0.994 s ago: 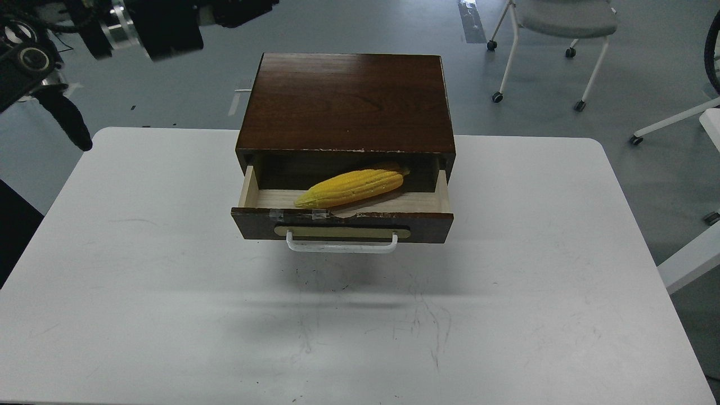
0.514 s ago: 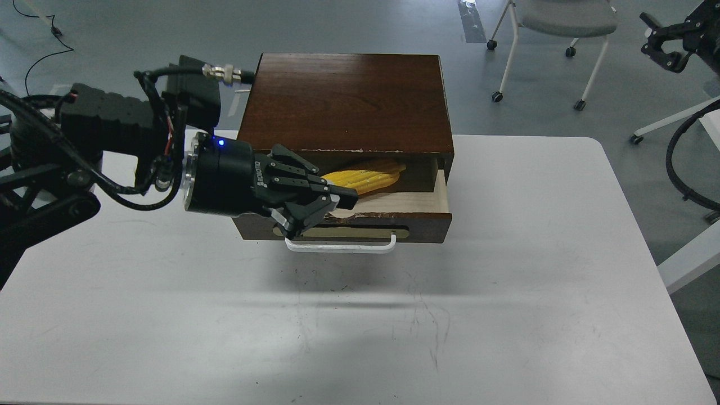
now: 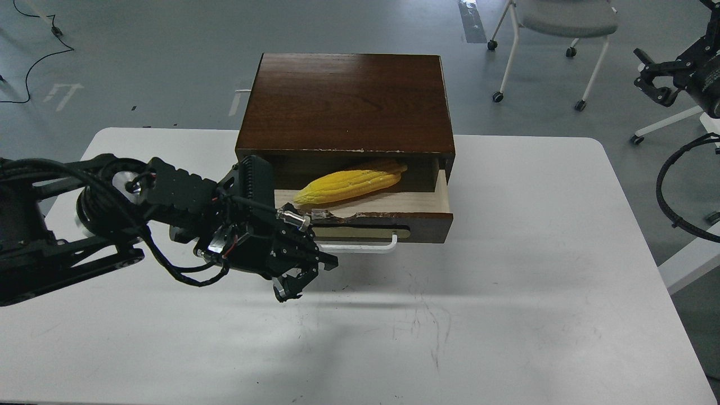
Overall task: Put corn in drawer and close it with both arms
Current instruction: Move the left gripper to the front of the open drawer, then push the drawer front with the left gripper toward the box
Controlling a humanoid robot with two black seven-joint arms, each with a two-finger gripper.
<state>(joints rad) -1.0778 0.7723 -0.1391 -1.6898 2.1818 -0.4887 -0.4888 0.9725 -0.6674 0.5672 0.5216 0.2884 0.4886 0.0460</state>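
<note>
The yellow corn point(image 3: 349, 184) lies slantwise inside the open drawer point(image 3: 394, 228), whose dark front carries a white handle point(image 3: 368, 248). The drawer sticks out of a dark wooden cabinet point(image 3: 349, 101) on the white table point(image 3: 506, 315). My left gripper point(image 3: 308, 279) is open and empty. It hangs low over the table just in front of the drawer's left end, below the handle, and the arm hides the front's left part. My right gripper point(image 3: 651, 79) is open and empty, far off at the upper right, beyond the table.
A grey wheeled chair point(image 3: 562, 22) stands on the floor behind the table. A white piece of furniture point(image 3: 692, 256) sits off the table's right edge. Black cable of my right arm point(image 3: 669, 191) loops beside that edge.
My left arm swung in from the upper left, passed over the drawer's left front, then dropped in front of it. My right gripper came into view and moved slightly down. Corn and drawer stayed put.
</note>
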